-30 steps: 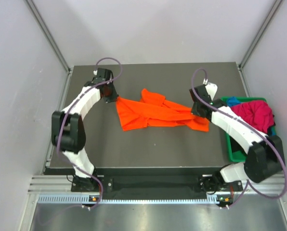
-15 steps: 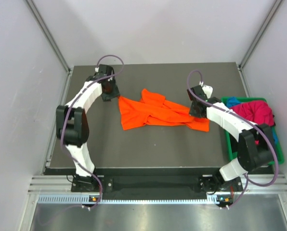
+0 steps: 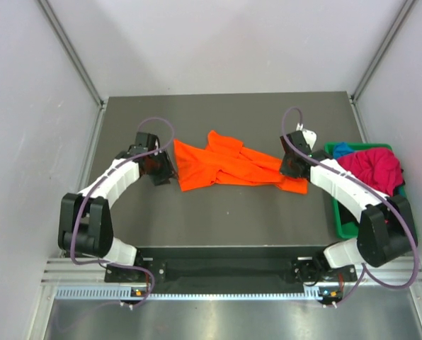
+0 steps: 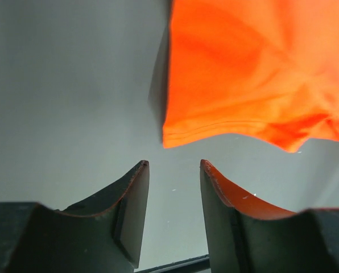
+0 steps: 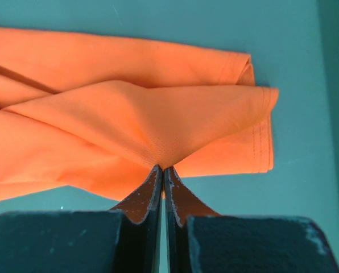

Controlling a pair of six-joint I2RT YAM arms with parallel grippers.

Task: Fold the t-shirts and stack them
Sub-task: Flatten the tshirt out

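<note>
The table was a dark grey, matte, rectangular surface. One orange t-shirt lay directly on it, crumpled and spread crosswise over the middle, nearer the far edge than the near edge. Its left portion lay fairly flat; its right portion was bunched into long folds. A green bin sat at the right edge, near the shirt's right end.

High overhead view, wrist cameras close, downward (all share orange t-shirt)

Dark table, pale walls
</note>
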